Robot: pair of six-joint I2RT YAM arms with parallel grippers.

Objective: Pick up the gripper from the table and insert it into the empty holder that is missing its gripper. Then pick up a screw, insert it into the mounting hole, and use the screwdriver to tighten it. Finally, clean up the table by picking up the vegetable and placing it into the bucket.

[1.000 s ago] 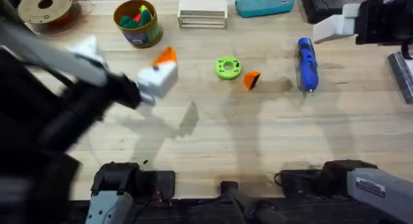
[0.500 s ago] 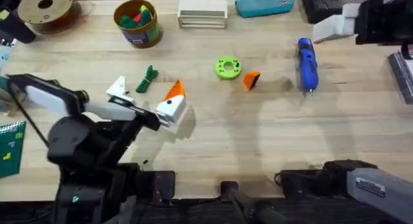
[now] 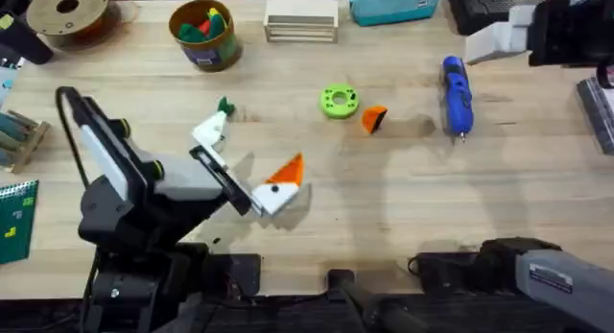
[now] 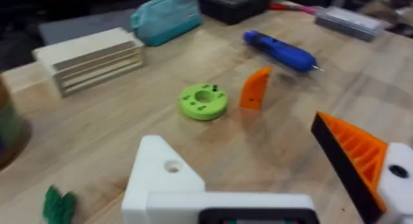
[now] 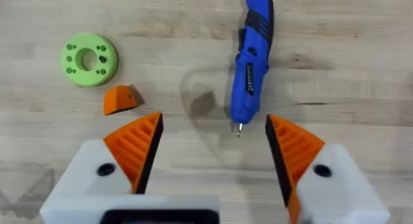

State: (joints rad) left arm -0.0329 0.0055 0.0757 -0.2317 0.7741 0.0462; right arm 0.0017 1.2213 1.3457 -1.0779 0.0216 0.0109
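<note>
Lying on the wooden surface near centre, the gripper sits well apart from the left claw, out at about 2 o'clock from it in the overhead view. Left claw is spread wide, holding nothing: one finger carries an orange ribbed tip on its white base, the other is the plain white holder. Left wrist view: the holder shows a bare mounting hole; the gripper stands on end, just beside the green disc. The vegetable lies just beyond the holder's tip, at roughly 12 o'clock from it; contact cannot be judged. The bucket stands at 11 o'clock from the left claw, near the far edge, with coloured toys inside. The screwdriver lies at 3 o'clock from the gripper, bit toward the near edge. Right wrist view: the right claw hangs wide open above the surface, both orange tips fitted; the screwdriver sits between its fingers farther out, and the gripper lies near one fingertip. Far edge of surface: brown spool, wooden block stack, teal pouch.
</note>
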